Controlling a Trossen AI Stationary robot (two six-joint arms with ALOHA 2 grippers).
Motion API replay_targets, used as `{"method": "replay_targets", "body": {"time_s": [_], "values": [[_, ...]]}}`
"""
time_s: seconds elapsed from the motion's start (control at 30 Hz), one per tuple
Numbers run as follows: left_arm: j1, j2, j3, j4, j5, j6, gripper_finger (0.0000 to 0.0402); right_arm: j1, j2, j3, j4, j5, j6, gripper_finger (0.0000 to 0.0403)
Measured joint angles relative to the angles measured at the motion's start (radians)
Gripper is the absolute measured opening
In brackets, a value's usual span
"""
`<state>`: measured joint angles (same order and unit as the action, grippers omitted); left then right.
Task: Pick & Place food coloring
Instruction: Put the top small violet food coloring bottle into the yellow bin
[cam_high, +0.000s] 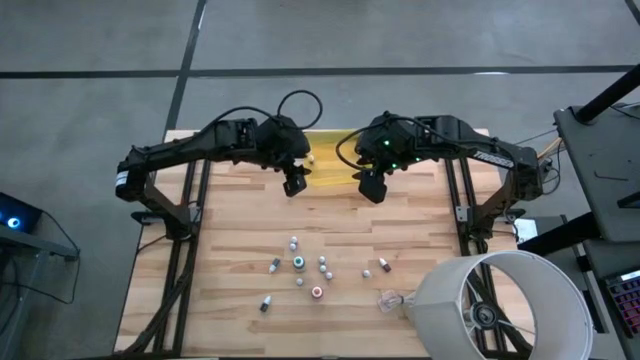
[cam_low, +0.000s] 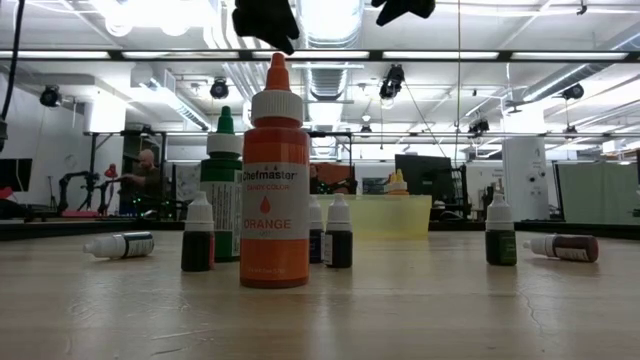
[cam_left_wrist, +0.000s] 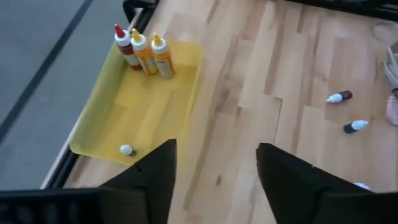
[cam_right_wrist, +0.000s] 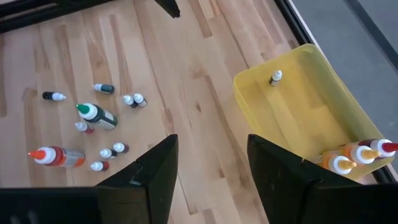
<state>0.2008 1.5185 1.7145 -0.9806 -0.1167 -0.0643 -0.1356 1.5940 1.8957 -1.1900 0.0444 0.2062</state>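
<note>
Food coloring bottles (cam_high: 299, 263) on table, well apart from both gaping grippers (cam_high: 294, 186).

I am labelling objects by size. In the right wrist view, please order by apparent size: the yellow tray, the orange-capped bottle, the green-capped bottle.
1. Translucent yellow plastic tray, clearly largest.
2. Orange-capped bottle and green-capped bottle look alike; I cannot rank them.
</note>
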Motion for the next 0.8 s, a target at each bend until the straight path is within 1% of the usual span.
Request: {"method": "replay_targets", "body": {"time_s": [0.1,0.23,0.3,0.43,0.5,0.6,0.8], "values": [[-0.001,0.0,0.0,0.0,-0.056,-0.033,0.0221,0.0,0.0,0.0,0.0,0.0,0.0,0.0183],[0.0,0.0,0.0,0.001,-0.035,-0.044,0.023,0.0,0.0,0.0,0.0,0.0,0.0,0.0182],[-0.002,0.0,0.0,0.001,0.047,-0.044,0.0231,0.0,0.0,0.0,0.0,0.0,0.0,0.0183],[-0.005,0.0,0.0,0.001,0.304,-0.044,0.0231,0.0,0.0,0.0,0.0,0.0,0.0,0.0185],[-0.015,0.002,-0.001,-0.004,0.383,-0.045,0.0231,0.0,0.0,0.0,0.0,0.001,0.0,0.0184],[-0.042,0.005,-0.003,-0.04,0.405,-0.042,0.0231,0.0,0.0,0.0,0.0,0.001,0.0,0.0185],[-0.122,0.005,-0.005,-0.128,0.404,-0.038,0.0231,0.0,0.0,0.0,0.0,0.001,0.0,0.0183]]}}
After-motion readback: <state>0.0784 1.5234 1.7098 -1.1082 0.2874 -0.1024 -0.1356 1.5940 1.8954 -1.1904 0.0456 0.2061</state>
